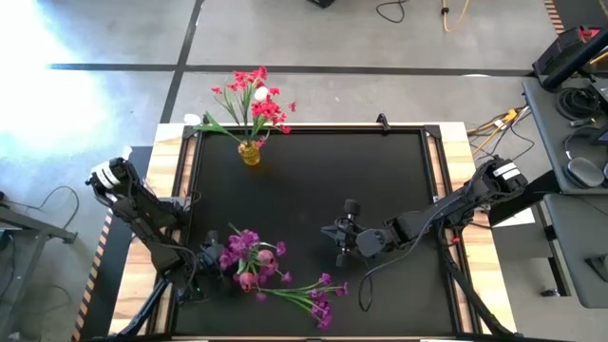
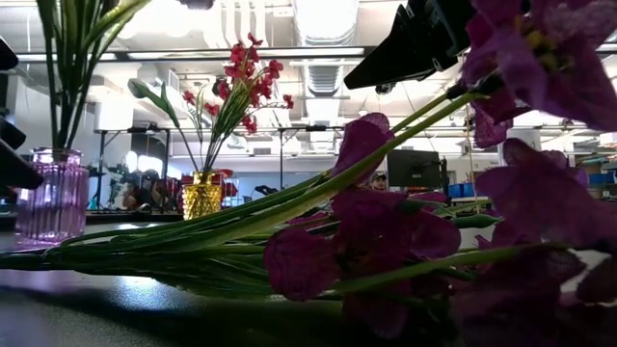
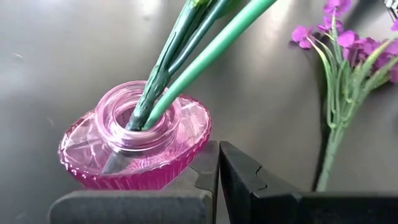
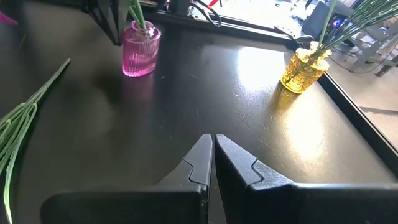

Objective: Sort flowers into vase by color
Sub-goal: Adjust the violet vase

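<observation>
Purple sprigs (image 1: 309, 296) lie flat at the table's (image 1: 313, 171) near edge. Just behind them, the left gripper (image 3: 216, 167), jaws pressed together, sits right against the pink vase (image 3: 137, 140) holding purple flowers (image 1: 249, 252). Right gripper (image 4: 212, 155), jaws closed and empty, hovers mid-table. Far back, red flowers (image 1: 255, 95) fill the yellow vase (image 1: 250, 152).

The high view looks straight down on the whole bench (image 1: 380, 171), the low view level across it at surface height, and each wrist view hangs close above it, all sharing the pink vase (image 4: 140, 48).
</observation>
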Robot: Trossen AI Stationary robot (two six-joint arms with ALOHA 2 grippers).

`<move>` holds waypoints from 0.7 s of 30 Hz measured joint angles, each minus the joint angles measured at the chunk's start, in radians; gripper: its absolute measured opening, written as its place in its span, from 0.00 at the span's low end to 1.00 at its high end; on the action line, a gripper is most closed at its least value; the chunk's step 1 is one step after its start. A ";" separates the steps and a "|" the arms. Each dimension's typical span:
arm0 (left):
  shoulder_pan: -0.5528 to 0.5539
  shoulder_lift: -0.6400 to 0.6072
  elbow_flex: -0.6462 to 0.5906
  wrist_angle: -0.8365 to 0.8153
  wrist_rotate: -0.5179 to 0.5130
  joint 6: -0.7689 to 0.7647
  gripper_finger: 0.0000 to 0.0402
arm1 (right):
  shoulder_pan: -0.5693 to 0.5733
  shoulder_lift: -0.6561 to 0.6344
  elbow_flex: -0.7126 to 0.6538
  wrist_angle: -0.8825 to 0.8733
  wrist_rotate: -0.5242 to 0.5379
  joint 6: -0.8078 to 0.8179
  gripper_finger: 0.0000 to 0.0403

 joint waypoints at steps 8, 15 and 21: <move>0.016 0.000 -0.010 0.004 -0.042 0.001 0.00 | 0.000 0.000 0.000 0.000 0.000 -0.003 0.03; 0.042 0.000 -0.018 0.004 -0.074 0.002 0.00 | 0.000 0.000 0.000 0.000 0.000 -0.003 0.03; 0.066 0.000 -0.026 0.003 -0.075 0.018 0.00 | 0.000 0.000 0.000 -0.002 0.000 -0.003 0.03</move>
